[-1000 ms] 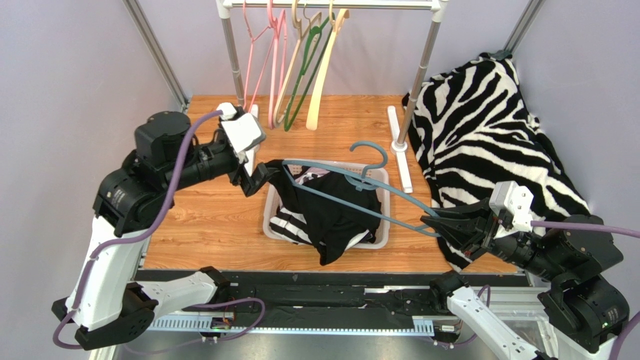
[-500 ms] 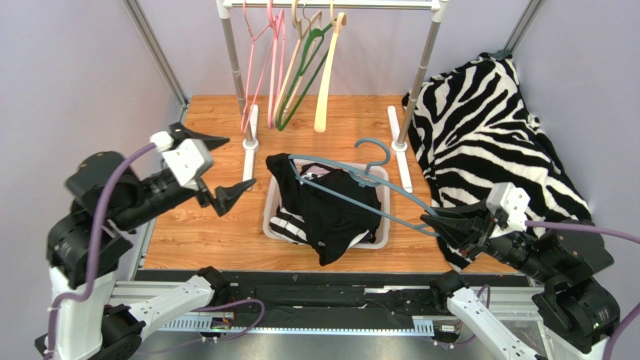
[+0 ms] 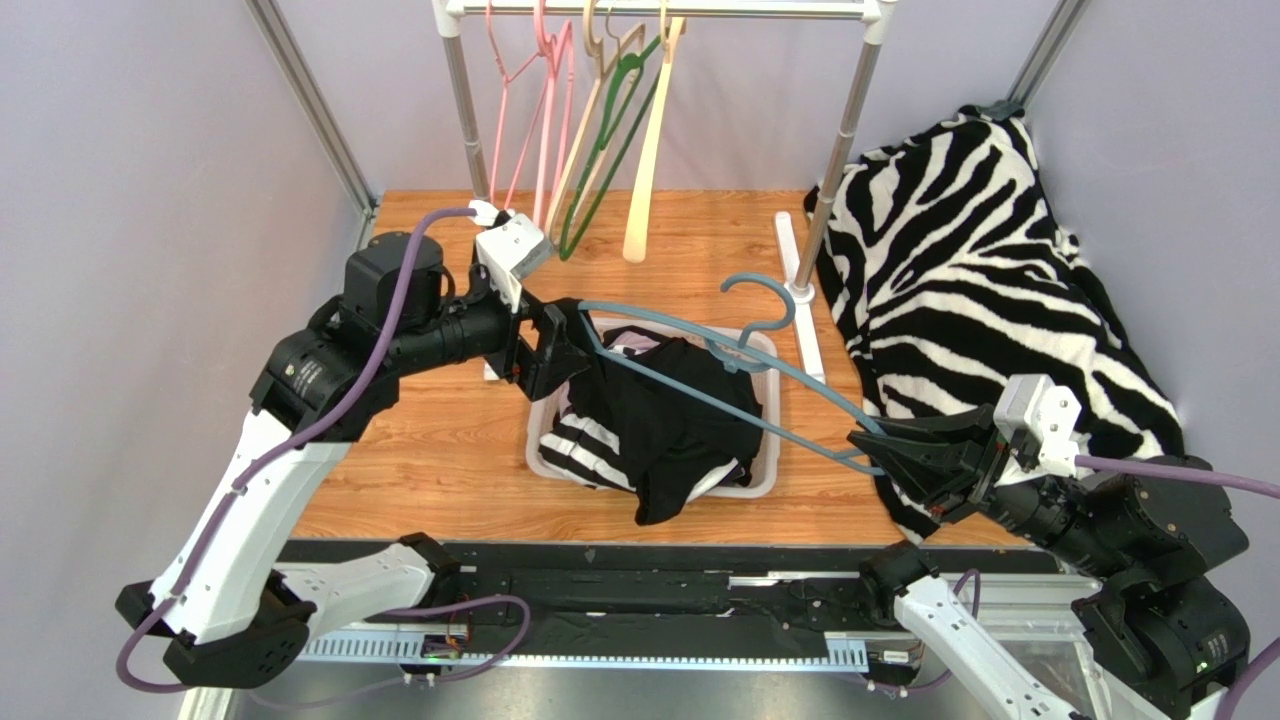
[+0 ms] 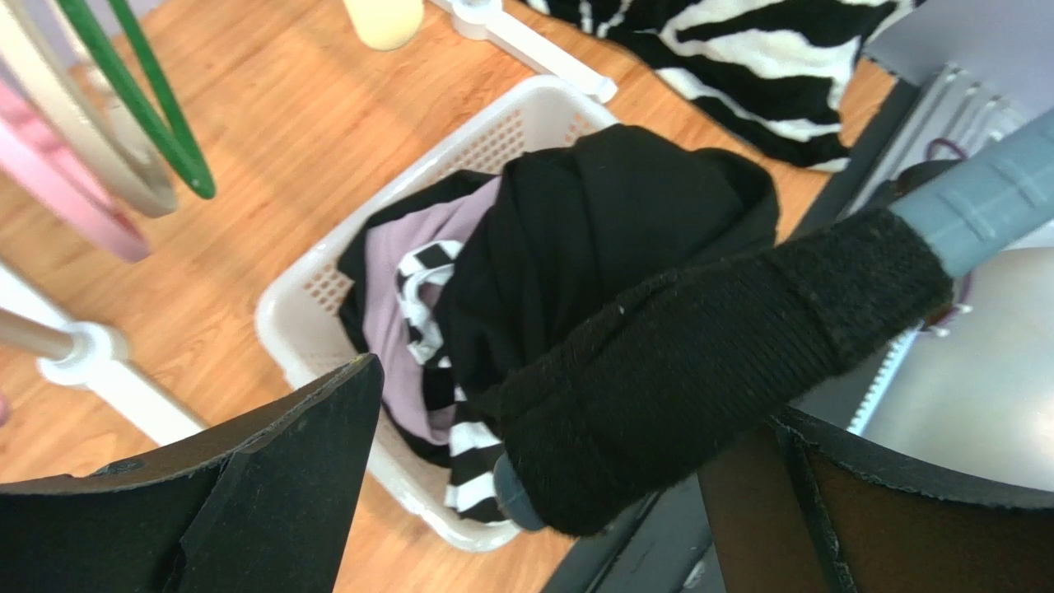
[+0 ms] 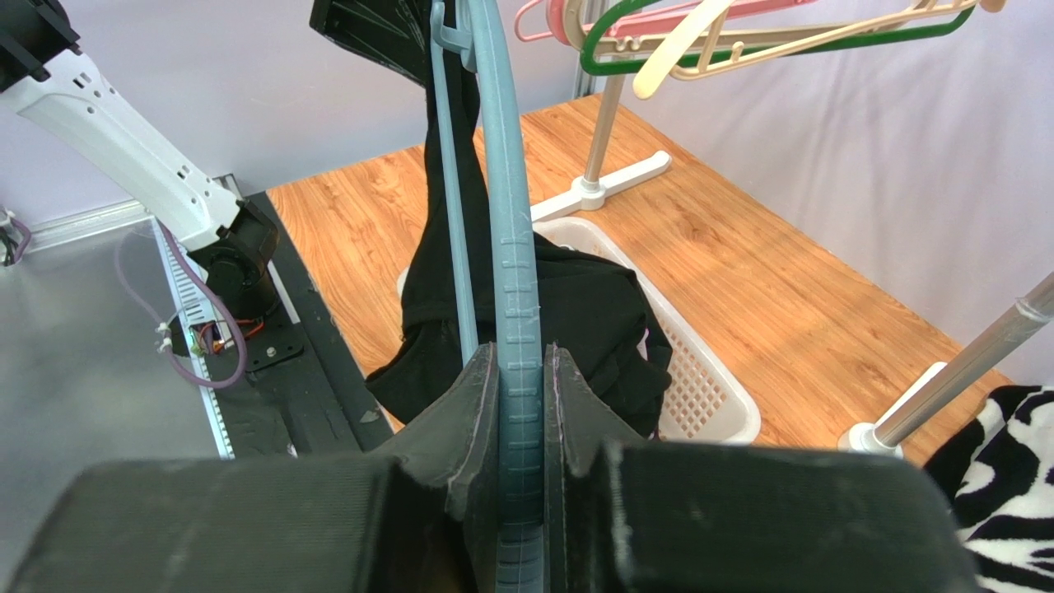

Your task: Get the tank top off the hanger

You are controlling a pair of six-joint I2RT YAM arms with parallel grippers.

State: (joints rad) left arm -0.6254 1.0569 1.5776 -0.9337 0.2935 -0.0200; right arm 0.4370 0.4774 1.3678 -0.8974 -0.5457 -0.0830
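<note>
Clamping the hanger [image 3: 706, 368], right gripper [image 3: 887, 458] steadies it; left gripper [image 3: 564, 338], jaws spread, straddles the tank top [image 3: 661, 428] strap, not yet slipped off.

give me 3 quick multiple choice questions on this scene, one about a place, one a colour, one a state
1. What does the tank top sag onto? A the zebra cloth; B the white basket; C the rail.
2. What colour is the hanger in the right fingers? A green; B pink; C blue-grey.
3. How are the left fingers? A open around the strap-covered hanger end; B shut on the basket rim; C shut on a pink hanger.

1 B: the black cloth drapes into the basket.
2 C: the clamped bar is blue-grey.
3 A: they stand apart on either side of the wrapped end.
</note>
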